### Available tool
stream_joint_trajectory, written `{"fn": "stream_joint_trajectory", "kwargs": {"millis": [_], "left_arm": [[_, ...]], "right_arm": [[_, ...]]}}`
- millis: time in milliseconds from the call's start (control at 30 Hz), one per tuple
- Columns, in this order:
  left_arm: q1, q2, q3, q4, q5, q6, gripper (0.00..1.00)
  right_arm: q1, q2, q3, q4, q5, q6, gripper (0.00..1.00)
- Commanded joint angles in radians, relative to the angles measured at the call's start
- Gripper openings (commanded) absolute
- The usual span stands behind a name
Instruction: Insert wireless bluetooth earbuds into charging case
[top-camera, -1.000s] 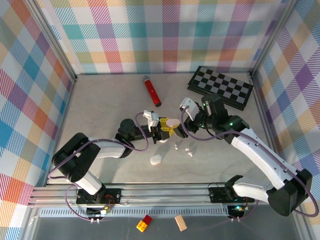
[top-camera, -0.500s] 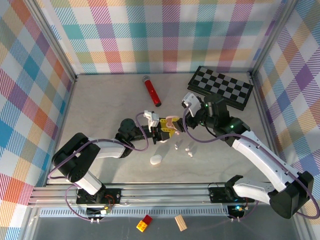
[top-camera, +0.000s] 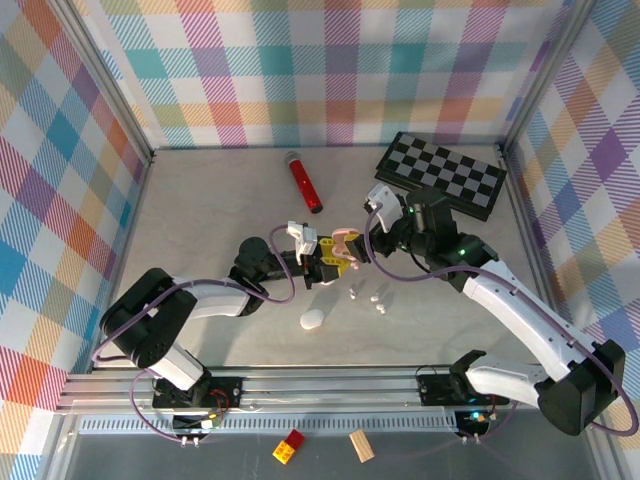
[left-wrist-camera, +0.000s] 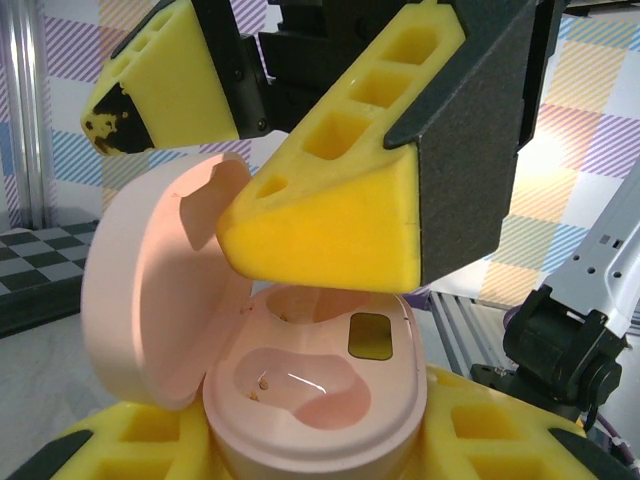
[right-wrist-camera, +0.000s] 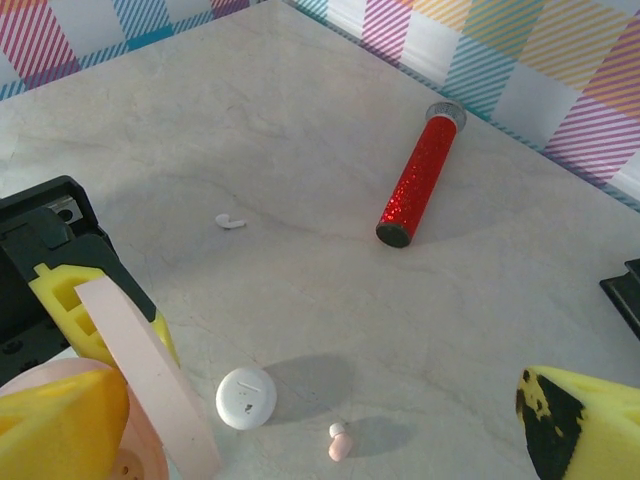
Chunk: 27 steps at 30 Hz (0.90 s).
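Note:
My left gripper (top-camera: 325, 263) is shut on a pink charging case (top-camera: 346, 245), held off the table. In the left wrist view the case (left-wrist-camera: 315, 400) sits between my left gripper's yellow fingers (left-wrist-camera: 520, 430), its lid (left-wrist-camera: 150, 300) swung open to the left and both wells empty. My right gripper (top-camera: 361, 243) hovers open right over the case, its yellow fingers (left-wrist-camera: 340, 200) just above the base. On the table lie a pink earbud (right-wrist-camera: 339, 442) and a white earbud (right-wrist-camera: 230, 221). Three small earbuds (top-camera: 375, 298) lie below the grippers.
A round white case (right-wrist-camera: 246, 397) lies closed on the table, also visible from above (top-camera: 312, 320). A red glitter tube (top-camera: 304, 182) lies at the back and a folded chessboard (top-camera: 442, 175) at the back right. Checked walls enclose the table.
The pink case's lid, lying flat a second ago, now stands open. The right arm has shifted slightly toward the back; the left gripper has kept its hold.

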Motion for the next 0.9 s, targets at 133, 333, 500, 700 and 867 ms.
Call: {"fn": "stream_joint_trajectory", "kwargs": {"millis": [133, 333, 500, 700, 867], "left_arm": [[0.003, -0.039, -0.02, 0.053, 0.005, 0.011, 0.33], [0.02, -0.038, -0.031, 0.058, -0.007, -0.01, 0.34], [0.03, -0.049, -0.041, 0.057, -0.034, -0.01, 0.34], [0.058, -0.089, -0.077, 0.051, -0.098, 0.002, 0.33], [0.071, -0.094, -0.081, 0.029, -0.1, 0.002, 0.33]], "right_arm": [[-0.008, -0.016, 0.036, -0.033, -0.126, 0.019, 0.99], [-0.009, -0.058, 0.028, -0.025, -0.176, 0.024, 0.99], [-0.042, -0.116, -0.015, 0.039, -0.17, 0.071, 0.99], [-0.241, -0.212, -0.155, 0.219, -0.254, 0.282, 0.99], [-0.415, -0.203, -0.274, 0.355, -0.344, 0.517, 0.99]]}}
